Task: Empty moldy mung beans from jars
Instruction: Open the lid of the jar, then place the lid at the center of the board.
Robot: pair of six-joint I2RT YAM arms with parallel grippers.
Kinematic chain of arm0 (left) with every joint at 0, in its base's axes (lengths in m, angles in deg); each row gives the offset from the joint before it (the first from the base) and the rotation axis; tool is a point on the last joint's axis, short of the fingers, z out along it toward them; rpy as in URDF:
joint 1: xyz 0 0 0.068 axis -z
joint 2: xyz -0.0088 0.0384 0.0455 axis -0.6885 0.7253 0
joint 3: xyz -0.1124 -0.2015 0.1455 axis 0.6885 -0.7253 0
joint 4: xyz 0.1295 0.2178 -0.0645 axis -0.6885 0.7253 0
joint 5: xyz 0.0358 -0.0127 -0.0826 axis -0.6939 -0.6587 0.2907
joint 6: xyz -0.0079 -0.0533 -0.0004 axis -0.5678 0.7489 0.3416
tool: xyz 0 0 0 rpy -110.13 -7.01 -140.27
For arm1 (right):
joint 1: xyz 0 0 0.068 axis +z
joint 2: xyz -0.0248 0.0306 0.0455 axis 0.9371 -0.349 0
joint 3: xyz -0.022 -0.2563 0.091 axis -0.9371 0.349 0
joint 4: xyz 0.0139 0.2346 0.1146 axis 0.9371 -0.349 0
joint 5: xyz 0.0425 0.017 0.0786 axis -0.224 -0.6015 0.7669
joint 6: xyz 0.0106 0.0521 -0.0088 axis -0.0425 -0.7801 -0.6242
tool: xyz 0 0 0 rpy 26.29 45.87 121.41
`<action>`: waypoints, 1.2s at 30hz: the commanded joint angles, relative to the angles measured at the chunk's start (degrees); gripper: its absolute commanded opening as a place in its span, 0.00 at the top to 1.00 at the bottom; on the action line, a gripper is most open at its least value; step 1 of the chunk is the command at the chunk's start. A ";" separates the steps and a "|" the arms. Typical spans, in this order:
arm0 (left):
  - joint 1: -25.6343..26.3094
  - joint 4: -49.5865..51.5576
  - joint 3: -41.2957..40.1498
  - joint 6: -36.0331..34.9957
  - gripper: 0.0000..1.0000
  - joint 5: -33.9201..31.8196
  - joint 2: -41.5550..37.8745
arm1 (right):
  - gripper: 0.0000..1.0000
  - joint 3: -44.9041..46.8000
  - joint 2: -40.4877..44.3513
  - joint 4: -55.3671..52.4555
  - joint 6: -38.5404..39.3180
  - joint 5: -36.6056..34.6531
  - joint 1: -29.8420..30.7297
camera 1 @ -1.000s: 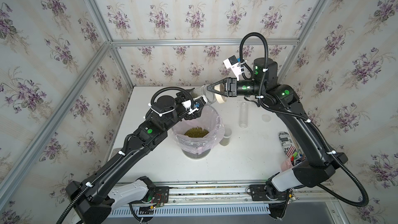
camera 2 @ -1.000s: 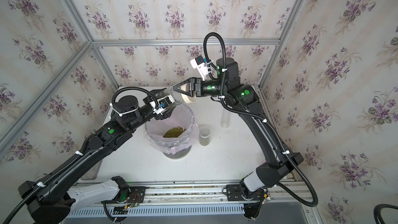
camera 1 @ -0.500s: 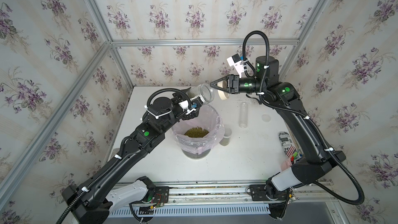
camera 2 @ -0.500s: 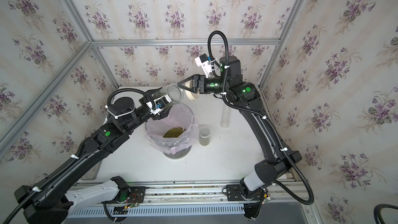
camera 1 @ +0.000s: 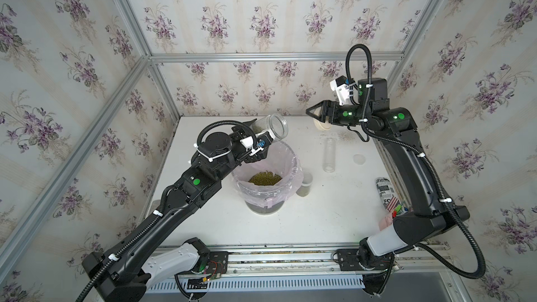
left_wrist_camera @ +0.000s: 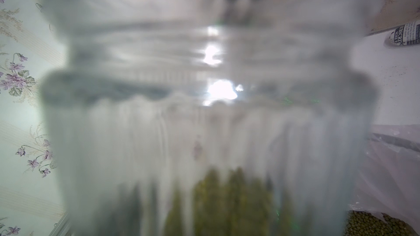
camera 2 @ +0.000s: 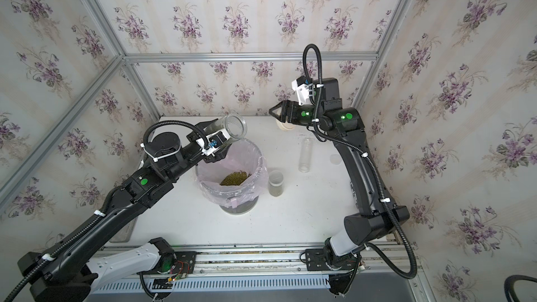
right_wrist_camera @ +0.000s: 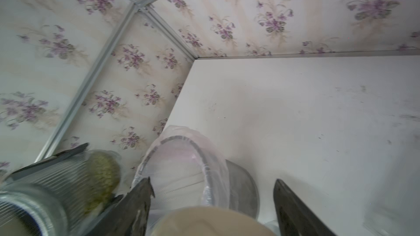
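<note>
White bench [camera 1: 319,213]. My left gripper [camera 1: 257,132] clasps open jar [camera 1: 276,129], near level, mouth near back rim of bin [camera 1: 293,164]; right gripper [camera 1: 315,113] pinches lid [camera 1: 319,125].

My left arm [camera 1: 174,213] and right arm [camera 1: 412,167] are matte black, boxy links dotted with glowing green lights [camera 1: 196,181]. Ribbed black hoses [camera 1: 370,65] run along them, cinched by white zip ties [camera 1: 157,213]. White shells [camera 1: 171,260] cover my base joints. A white camera block [camera 1: 341,91] sits at each wrist. My right claw [right_wrist_camera: 213,200] has dark, tapering fingers [right_wrist_camera: 293,212].
</note>
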 commanded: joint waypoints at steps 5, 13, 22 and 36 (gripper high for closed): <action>0.00 -4.84 0.03 -0.26 1.00 -0.15 -0.15 | 0.27 8.78 1.44 3.94 0.75 -7.72 -5.23; 0.00 -5.17 -0.72 -0.40 1.00 -0.38 -0.58 | 0.27 17.54 -3.10 10.21 0.77 -13.09 -6.69; 0.01 -5.63 -1.33 -0.49 1.00 -0.57 -0.50 | 0.28 16.25 -13.26 12.52 1.89 -13.73 -4.04; -0.06 -5.67 -1.66 -0.30 1.00 -0.35 -0.15 | 0.29 7.64 -30.20 9.80 2.68 -22.73 1.13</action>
